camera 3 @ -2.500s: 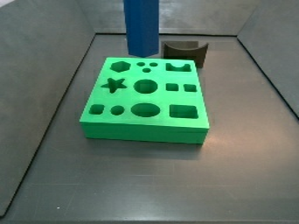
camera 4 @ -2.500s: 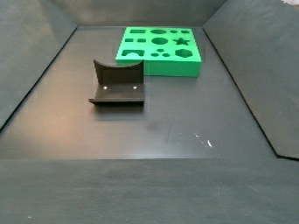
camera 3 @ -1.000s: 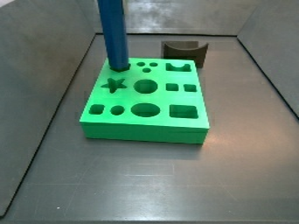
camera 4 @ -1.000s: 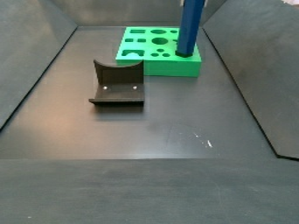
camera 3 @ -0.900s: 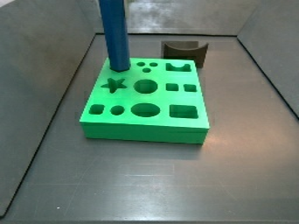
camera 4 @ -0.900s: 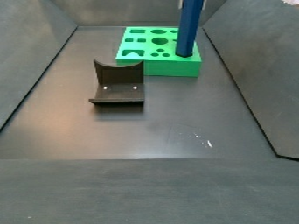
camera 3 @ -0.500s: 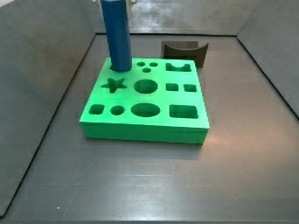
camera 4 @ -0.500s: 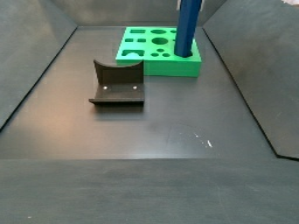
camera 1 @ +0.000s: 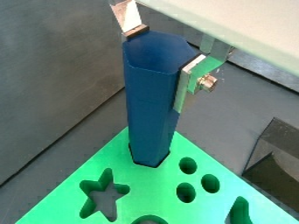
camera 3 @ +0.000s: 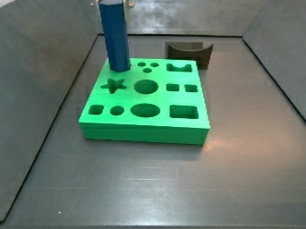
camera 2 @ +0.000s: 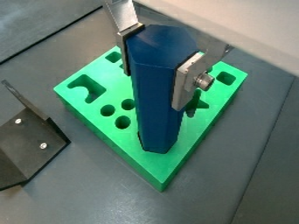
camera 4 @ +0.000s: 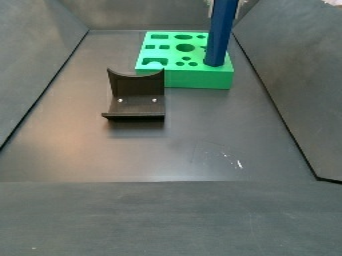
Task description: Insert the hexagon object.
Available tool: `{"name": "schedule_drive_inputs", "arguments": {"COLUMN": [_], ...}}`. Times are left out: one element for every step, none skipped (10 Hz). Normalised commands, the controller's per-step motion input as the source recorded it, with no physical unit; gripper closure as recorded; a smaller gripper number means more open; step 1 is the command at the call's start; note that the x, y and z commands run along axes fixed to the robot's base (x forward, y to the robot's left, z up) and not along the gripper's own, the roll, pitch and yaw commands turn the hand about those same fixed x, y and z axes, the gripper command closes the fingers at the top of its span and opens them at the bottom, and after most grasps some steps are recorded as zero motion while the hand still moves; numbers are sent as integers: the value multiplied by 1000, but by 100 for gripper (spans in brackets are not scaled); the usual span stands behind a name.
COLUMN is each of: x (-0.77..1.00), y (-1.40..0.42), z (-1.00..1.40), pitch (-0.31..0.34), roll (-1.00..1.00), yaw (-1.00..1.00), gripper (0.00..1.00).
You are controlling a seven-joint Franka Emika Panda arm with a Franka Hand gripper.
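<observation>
The hexagon object is a tall blue faceted bar point(camera 3: 114, 36) that stands upright with its lower end in the hexagon hole at a far corner of the flat green block point(camera 3: 146, 100). It shows the same way in a side view point(camera 4: 221, 30) on the green block point(camera 4: 174, 60). My gripper point(camera 1: 160, 48) is shut on the bar's upper end point(camera 1: 149, 105), with one silver finger point(camera 1: 193, 77) on each side. In a wrist view the gripper point(camera 2: 156, 48) grips the bar point(camera 2: 156, 96) above the block point(camera 2: 87, 96).
The dark fixture with a curved notch point(camera 4: 134, 95) stands on the dark floor apart from the green block; it also shows in the other views point(camera 3: 189, 54) point(camera 2: 24, 144). Grey walls enclose the floor on the sides.
The bar has moved from above the block's far edge to the hexagon hole and has gone much lower, into it. The gripper stays shut on it.
</observation>
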Motion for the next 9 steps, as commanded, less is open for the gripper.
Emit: {"name": "schedule_drive_inputs", "arguments": {"x": [23, 34, 0, 0, 23, 100, 137, 123, 0], "y": [-160, -237, -306, -340, -211, -106, -74, -23, -29], "z": [-329, -403, -383, -354, -366, -369, -380, -346, -294], "pitch": [-23, -50, -70, -74, -41, -4, 0, 0, 0], "roll": [40, 46, 39, 23, 0, 31, 94, 134, 114], "yaw": [0, 0, 23, 46, 20, 0, 0, 0, 6], "gripper": [100, 100, 100, 100, 100, 100, 100, 100, 100]}}
